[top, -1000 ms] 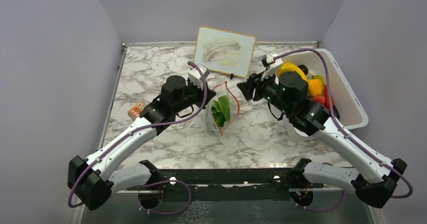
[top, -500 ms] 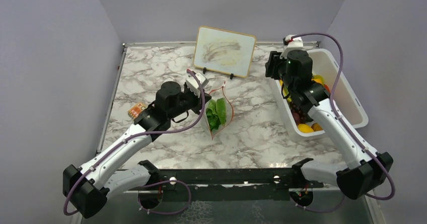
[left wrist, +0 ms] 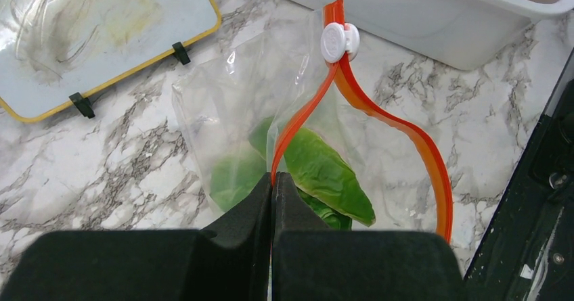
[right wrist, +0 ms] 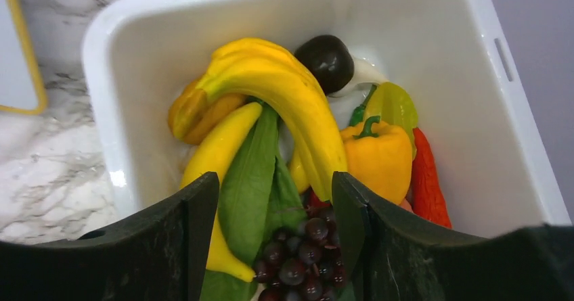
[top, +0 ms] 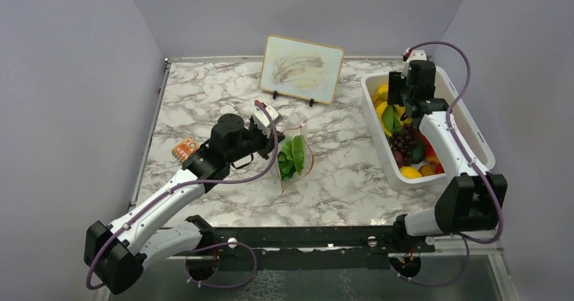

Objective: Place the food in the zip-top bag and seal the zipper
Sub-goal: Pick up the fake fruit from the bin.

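Note:
The clear zip-top bag (top: pixel 296 157) lies mid-table with green lettuce (left wrist: pixel 323 174) inside. Its red-orange zipper (left wrist: pixel 396 128) gapes open in a loop, with the white slider (left wrist: pixel 336 41) at the far end. My left gripper (left wrist: pixel 273 179) is shut on the near side of the zipper strip; it also shows in the top view (top: pixel 276 139). My right gripper (right wrist: pixel 274 182) is open and empty, hovering over the food in the tub: yellow bananas (right wrist: pixel 284 91), a lettuce leaf (right wrist: pixel 250 172), dark grapes (right wrist: pixel 304 247), an orange pepper (right wrist: pixel 379 155) and a red piece (right wrist: pixel 426 179).
The white tub (top: pixel 475 130) stands at the right edge of the table. A framed picture board (top: pixel 301 69) stands at the back, just behind the bag. A small orange patterned card (top: pixel 183 148) lies left of my left arm. Grey walls close in on three sides.
My right arm has swung away from the bag's mouth, right and back, and now hangs over the tub. My left gripper keeps its hold on the bag, which shifted slightly.

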You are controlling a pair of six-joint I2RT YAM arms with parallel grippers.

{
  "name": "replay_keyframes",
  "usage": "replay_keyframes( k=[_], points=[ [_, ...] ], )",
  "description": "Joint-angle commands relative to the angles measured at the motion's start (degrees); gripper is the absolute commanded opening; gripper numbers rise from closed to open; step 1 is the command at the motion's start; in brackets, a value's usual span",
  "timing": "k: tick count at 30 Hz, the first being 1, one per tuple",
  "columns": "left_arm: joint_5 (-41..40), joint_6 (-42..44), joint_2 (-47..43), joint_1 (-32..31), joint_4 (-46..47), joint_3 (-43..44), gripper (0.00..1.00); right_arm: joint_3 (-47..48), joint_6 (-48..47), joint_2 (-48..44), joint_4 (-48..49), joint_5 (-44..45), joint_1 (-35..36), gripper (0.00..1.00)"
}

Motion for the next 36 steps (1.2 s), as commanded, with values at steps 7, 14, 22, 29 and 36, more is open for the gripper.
replay_keyframes(
  k=[7, 14, 22, 29, 36],
  points=[
    [4.76, 1.20, -0.27, 0.04, 1.16, -1.05, 0.00, 2.19, -9.21, 11.96, 1.52, -9.86, -8.79, 0.68],
    [4.59, 1.33, -0.85, 0.04, 1.15, -1.44, 0.00, 4.71, -13.33, 17.71, 2.50, -7.84, -10.81, 0.68],
    [3.61, 2.06, -1.67, 0.05, 0.79, -1.62, 0.00, 7.00, -14.89, 22.01, 3.30, -14.12, -11.31, 0.58],
    [2.56, 2.31, -3.07, 0.05, 1.38, -2.21, 0.00, 6.12, -17.03, 23.28, 5.70, -10.84, -11.31, 0.51],
    [1.11, 1.73, -3.42, 0.05, 1.75, -2.03, 0.00, 4.39, -17.37, 21.11, 5.70, -11.80, -11.10, 0.31]
  ],
)
